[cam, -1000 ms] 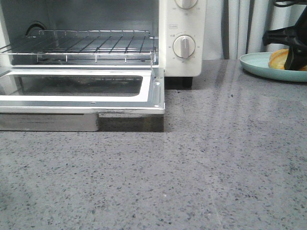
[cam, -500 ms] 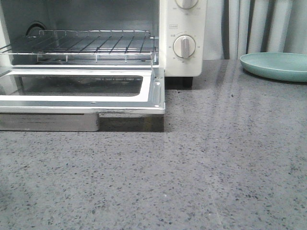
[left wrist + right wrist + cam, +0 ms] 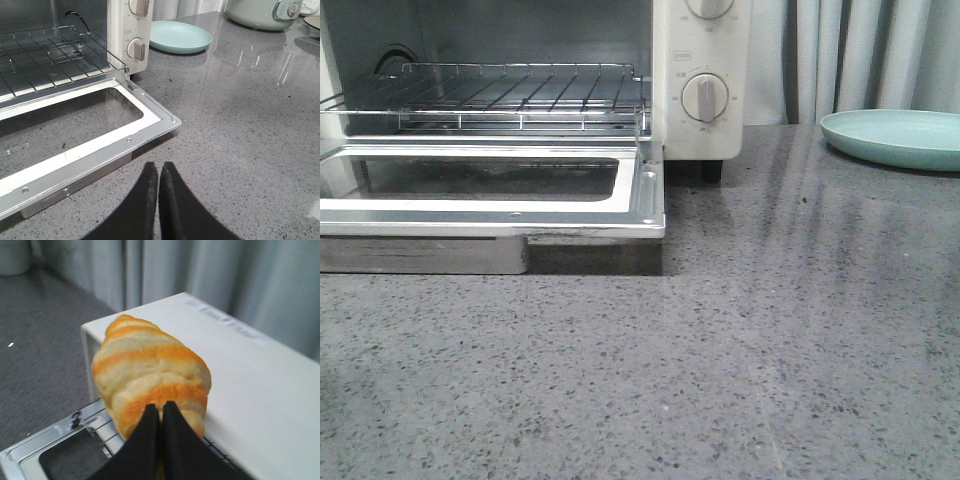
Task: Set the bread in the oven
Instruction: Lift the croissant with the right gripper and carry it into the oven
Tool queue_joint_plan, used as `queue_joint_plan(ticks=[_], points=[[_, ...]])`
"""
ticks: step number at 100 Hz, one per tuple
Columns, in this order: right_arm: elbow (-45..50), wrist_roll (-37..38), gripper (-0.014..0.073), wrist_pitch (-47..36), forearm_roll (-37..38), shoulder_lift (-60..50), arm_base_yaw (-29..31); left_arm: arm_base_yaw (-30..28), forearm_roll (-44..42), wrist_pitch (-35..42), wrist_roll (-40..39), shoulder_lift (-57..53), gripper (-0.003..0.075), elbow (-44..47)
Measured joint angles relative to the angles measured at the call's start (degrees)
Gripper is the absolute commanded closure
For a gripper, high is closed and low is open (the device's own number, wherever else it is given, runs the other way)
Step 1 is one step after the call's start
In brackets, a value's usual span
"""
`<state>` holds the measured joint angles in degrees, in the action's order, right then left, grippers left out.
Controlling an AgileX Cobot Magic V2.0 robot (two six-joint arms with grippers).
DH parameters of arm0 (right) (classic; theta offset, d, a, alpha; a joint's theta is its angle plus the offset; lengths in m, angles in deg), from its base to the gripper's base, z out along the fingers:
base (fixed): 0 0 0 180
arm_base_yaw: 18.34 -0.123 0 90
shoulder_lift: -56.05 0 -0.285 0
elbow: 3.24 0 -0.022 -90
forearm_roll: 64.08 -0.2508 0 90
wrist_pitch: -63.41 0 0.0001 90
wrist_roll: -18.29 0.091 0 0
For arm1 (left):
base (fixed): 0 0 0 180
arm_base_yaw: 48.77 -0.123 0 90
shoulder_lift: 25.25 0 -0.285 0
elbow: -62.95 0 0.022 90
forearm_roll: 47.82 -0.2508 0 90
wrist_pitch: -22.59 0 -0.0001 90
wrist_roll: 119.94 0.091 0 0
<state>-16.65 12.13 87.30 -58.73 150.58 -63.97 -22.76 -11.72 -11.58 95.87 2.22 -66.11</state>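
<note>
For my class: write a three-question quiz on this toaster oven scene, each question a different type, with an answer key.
1. True or false: the oven door is open.
2. Which gripper holds the bread? A) left B) right C) neither
3. Fill in: the teal plate holds ____.

Key:
1. True; the door lies flat, the wire rack exposed.
2. B; the right gripper grips the bread, the left gripper is shut and empty.
3. Nothing.

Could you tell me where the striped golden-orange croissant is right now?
Only the right wrist view shows the striped golden-orange croissant: held in the right gripper, above the white boxy oven.
</note>
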Motion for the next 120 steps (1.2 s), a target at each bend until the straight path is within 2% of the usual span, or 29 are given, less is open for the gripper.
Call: queue_joint_plan(ticks=[16,40,73,120], points=[[0.0,-0.1,0.0659,1.5,2.0,7.2,-3.5,0.0,0.0,0.0,0.0,0.0,0.0742,0.0],[0.0,-0.1,0.0659,1.2,3.7,14.8,-1.7,0.0,0.0,0.0,0.0,0.0,0.0742,0.0],[0.0,-0.1,0.0659,-4.7,5.8,16.1,-0.2,0.0,0.1,0.0,0.0,0.0,0.0742,0.0],[0.0,-0.1,0.0659,-6.3,9.9,16.1,0.0,0.0,0.1,0.0,0.0,0.0,0.0742,0.0]])
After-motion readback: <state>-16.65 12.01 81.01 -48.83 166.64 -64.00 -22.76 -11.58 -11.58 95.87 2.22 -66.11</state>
